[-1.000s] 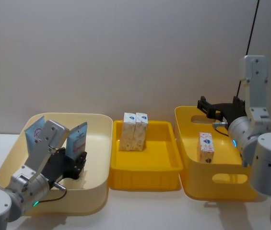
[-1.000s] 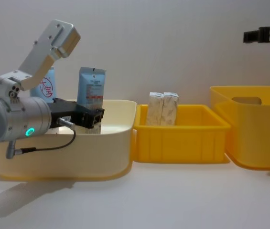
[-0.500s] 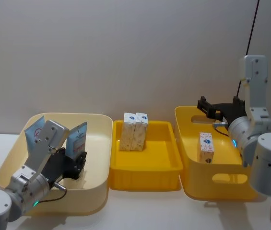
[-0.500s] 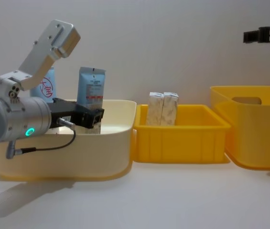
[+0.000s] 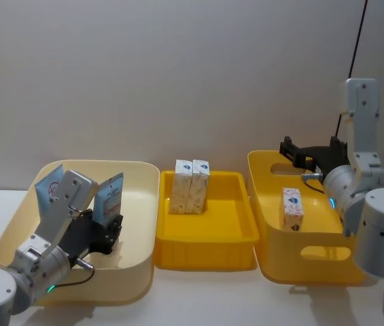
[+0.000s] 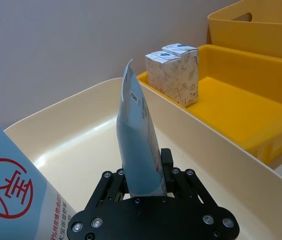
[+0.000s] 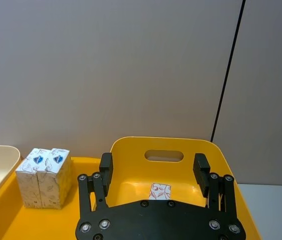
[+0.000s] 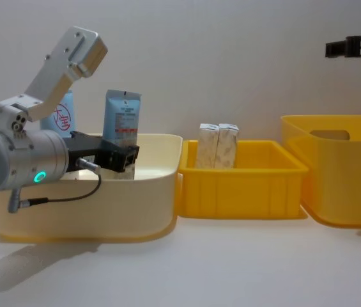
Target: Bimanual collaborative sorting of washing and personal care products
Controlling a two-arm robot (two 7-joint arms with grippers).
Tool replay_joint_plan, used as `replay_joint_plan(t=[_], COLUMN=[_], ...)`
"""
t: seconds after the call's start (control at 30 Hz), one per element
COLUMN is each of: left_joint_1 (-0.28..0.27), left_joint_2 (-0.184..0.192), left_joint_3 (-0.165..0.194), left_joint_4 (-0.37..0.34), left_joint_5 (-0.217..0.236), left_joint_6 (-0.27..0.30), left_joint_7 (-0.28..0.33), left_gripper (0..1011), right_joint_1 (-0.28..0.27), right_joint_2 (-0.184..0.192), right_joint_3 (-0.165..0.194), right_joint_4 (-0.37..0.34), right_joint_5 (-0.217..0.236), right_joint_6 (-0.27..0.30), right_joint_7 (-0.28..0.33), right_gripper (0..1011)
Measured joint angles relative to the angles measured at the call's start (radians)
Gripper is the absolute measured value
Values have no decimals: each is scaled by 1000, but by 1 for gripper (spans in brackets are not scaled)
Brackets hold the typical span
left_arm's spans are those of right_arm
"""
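My left gripper [image 5: 112, 225] sits low inside the rounded cream plastic bin [image 5: 139, 212] at the left end of the white worktop [image 5: 198, 299]. Its jaws are closed on the lower part of a tall light-blue squeeze tube with red-and-white label marks [image 5: 110, 193], which stands upright between them. A second light-blue tube of the same kind [image 5: 49, 187] stands in the same bin, behind the held one and nearer the bin's outer left wall; the two tubes are apart.

In the middle, a shallow yellow plastic tray [image 5: 208, 229] holds two small cream cartons with faint printed patterns [image 5: 191, 186]. They stand upright and touch side by side near its far left corner.

On the right, a deep yellow plastic bin with handle cut-outs [image 5: 276, 258] holds a third small cream carton [image 5: 291, 208], upright near its middle. My right gripper [image 5: 295, 153] hovers above that bin's far rim, well clear of the carton, its jaws spread wide and holding nothing.
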Motion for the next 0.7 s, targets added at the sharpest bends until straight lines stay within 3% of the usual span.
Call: replay_joint_plan(t=[0.7], left_joint_1=[-3], left_joint_2=[0], left_joint_3=[1], left_joint_4=[-4], left_joint_5=[9], left_joint_6=[-11], left_joint_7=[-7], left_gripper=[323], right_joint_1=[0], right_joint_2=[0], right_joint_3=[0], right_joint_4=[0], right_joint_5=[0], right_joint_6=[0], right_joint_7=[0], right_gripper=[1001])
